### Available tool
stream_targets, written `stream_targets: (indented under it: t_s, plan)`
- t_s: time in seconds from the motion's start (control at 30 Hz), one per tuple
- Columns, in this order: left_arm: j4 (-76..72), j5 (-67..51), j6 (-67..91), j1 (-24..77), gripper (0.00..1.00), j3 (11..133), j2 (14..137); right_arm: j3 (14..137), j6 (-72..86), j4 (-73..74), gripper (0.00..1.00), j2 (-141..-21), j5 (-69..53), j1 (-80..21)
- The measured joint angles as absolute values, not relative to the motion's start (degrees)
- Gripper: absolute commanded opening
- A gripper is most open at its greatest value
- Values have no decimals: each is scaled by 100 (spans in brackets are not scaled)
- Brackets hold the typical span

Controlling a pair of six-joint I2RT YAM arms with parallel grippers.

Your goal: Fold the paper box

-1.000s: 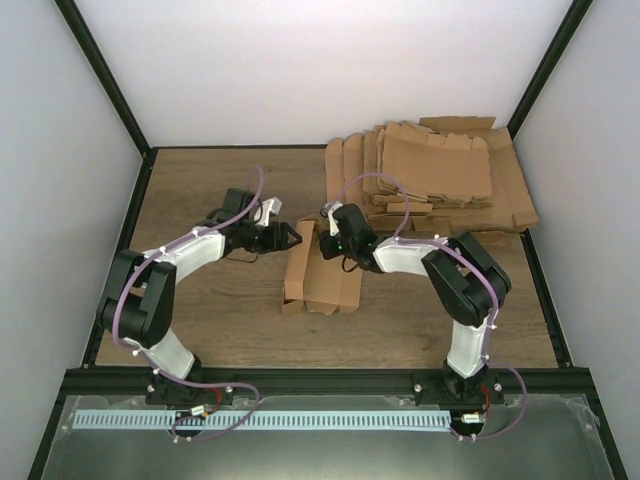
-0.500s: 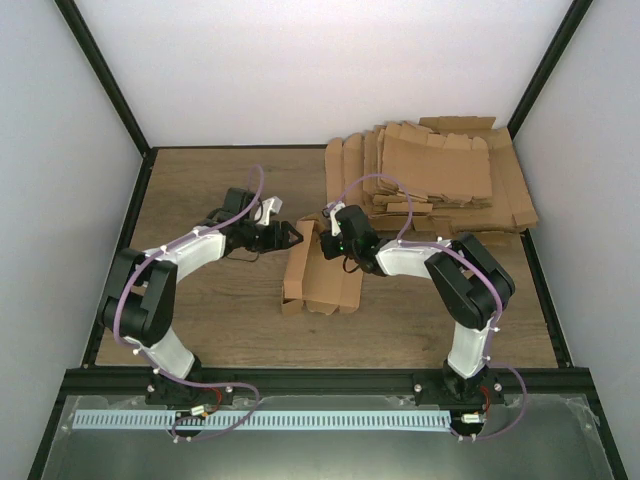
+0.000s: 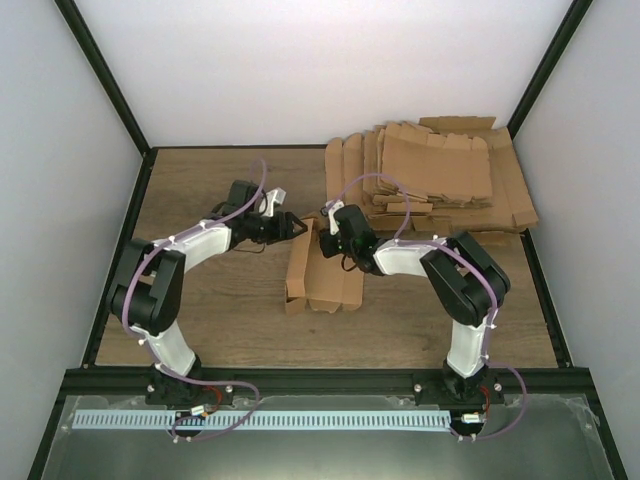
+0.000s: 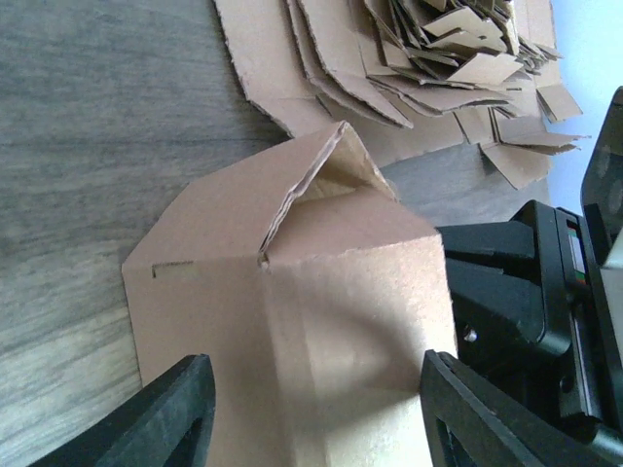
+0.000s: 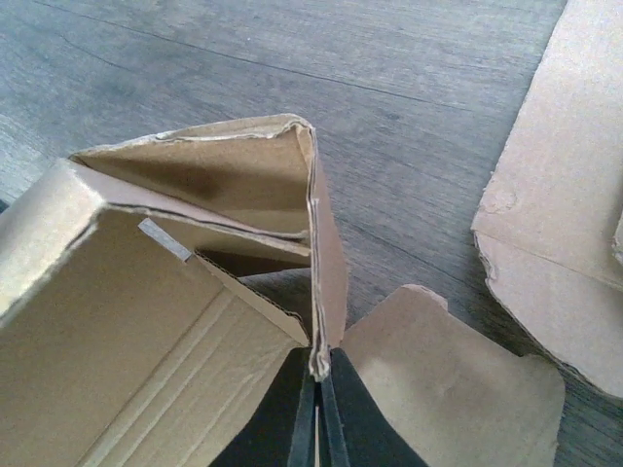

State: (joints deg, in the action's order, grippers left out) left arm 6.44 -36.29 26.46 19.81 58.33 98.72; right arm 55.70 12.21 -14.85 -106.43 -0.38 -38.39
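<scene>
The paper box (image 3: 320, 272) lies near the middle of the table (image 3: 230, 325), between the two arms. It is a half-formed trough running near to far, open side up. At its far end the right gripper (image 5: 318, 381) is pinched tight on the thin upright edge of a side wall, with an end flap (image 5: 443, 389) lying flat just to the right of it. The left gripper (image 4: 316, 365) reaches in from the left with its fingers spread wide across the box's outer wall. Whether its pads touch the cardboard, I cannot tell.

The right grip holds only a sliver of edge, so a firm push from the left may tear the wall out of the pinch. It could also skid the light box sideways, as nothing pins the near end. Pressing off the crease would likely buckle the panel instead of folding it.

The tabletop is dark, matte wood grain. A pile of flat blanks (image 3: 440, 180) fills the far right corner, near enough for the flap to catch. Plain pale walls (image 3: 330, 70) with black frame posts (image 3: 100, 75) close in the left, right and far sides.
</scene>
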Motion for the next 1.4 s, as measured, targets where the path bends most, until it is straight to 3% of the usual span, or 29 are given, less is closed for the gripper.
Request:
stream_targets:
  t_s: [0.27,1.0,1.1,1.23,1.4]
  plan:
    - [633,-3599,2681,1986,53,6055,10121,5404,1210,-1636,1,-10580,-239,-3839]
    - [593,-3553,2630,1986,52,6086,10315,5129,1341,-1573,1,-10311,-1028,-3815]
    - [539,-3651,2589,1981,51,6086,10370,5129,1341,-1546,4,-10311,-1059,-3793]
    - [523,-3793,2491,1973,51,6121,10418,5129,1347,-1483,18,-10311,-1166,-3789]
    - [523,-3887,2359,1988,51,6163,10475,5074,1380,-1448,28,-10224,-1426,-3653]
